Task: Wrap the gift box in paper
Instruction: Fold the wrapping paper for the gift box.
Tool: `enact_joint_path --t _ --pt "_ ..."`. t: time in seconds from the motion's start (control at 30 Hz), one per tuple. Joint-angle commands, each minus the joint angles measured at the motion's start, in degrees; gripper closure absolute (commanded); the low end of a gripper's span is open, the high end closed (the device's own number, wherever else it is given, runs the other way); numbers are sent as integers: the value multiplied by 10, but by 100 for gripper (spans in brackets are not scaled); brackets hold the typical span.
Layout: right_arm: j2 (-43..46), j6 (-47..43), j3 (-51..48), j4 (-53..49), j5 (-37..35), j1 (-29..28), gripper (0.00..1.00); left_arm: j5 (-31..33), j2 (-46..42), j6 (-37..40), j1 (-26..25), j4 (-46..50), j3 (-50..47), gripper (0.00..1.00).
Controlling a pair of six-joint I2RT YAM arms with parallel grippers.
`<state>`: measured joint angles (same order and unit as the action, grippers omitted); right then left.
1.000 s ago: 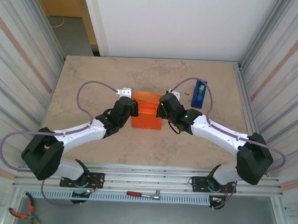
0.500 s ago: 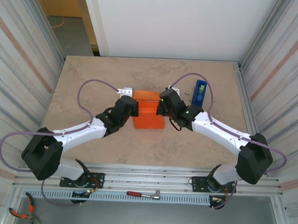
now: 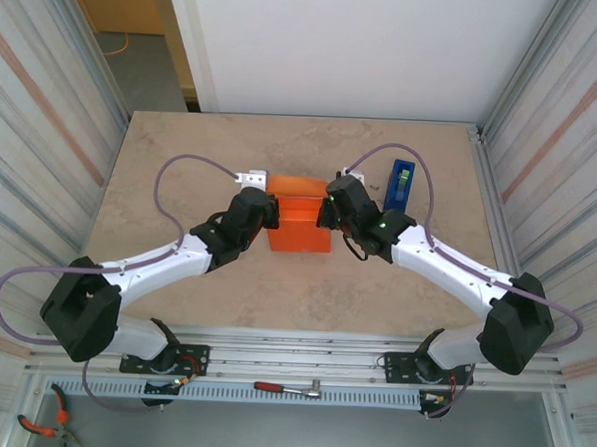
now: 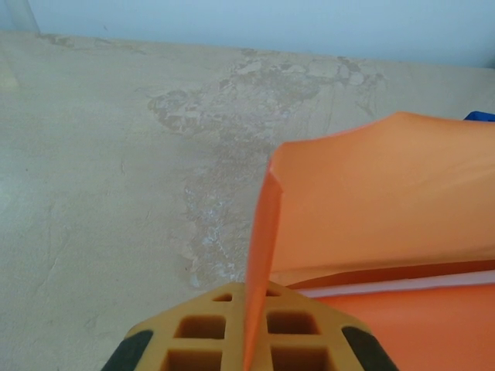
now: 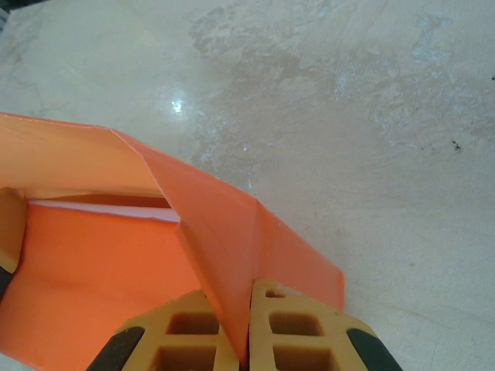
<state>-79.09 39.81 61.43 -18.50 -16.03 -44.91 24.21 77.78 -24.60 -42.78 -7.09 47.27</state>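
- One sheet of the paper (image 3: pixel 298 229) sits mid-table, folded into a low orange bundle with its left and right flaps raised.
- The gift box is covered by the sheet. One thin pale strip (image 4: pixel 402 284) shows between the orange layers, and I cannot tell whether it is the box.
- Two grippers flank the bundle. The left gripper (image 3: pixel 269 212) is pressed together on the left flap, with the paper's edge running up between its fingers (image 4: pixel 201 336).
- The right gripper (image 3: pixel 325 211) likewise pinches the right flap, a creased fold caught between its fingers (image 5: pixel 290 332).
- One blue tape dispenser (image 3: pixel 400 185) stands right of the bundle and slightly farther away, apart from the paper.
- One marbled beige table (image 3: pixel 182 147) bears it all.
- Below the near edge lie one wrench (image 3: pixel 288 388) and one pair of red-handled pliers (image 3: pixel 43 422).
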Motion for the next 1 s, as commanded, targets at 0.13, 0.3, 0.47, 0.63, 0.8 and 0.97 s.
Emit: enact_joint_path --t 0.13,0.3,0.47,0.63,0.8,0.97 --pt "10 -46 -80 98 4 -8 100 -44 -15 5 -19 -66 -24 100" --pt "10 -45 -127 129 -3 -21 100 -43 -7 -12 -20 -81 -75 100" --pt "11 -32 -133 117 -11 -35 100 -29 -29 -34 -23 -77 -115 100" --pt "-1 -22 -122 97 -22 -43 100 -31 -48 -14 -14 -55 -99 86" --pt "-11 -18 -112 88 -28 -42 100 -90 -87 4 30 -31 -55 37" --pt "-22 -13 -106 79 -30 -42 100 -119 -136 -7 69 -19 -40 15"
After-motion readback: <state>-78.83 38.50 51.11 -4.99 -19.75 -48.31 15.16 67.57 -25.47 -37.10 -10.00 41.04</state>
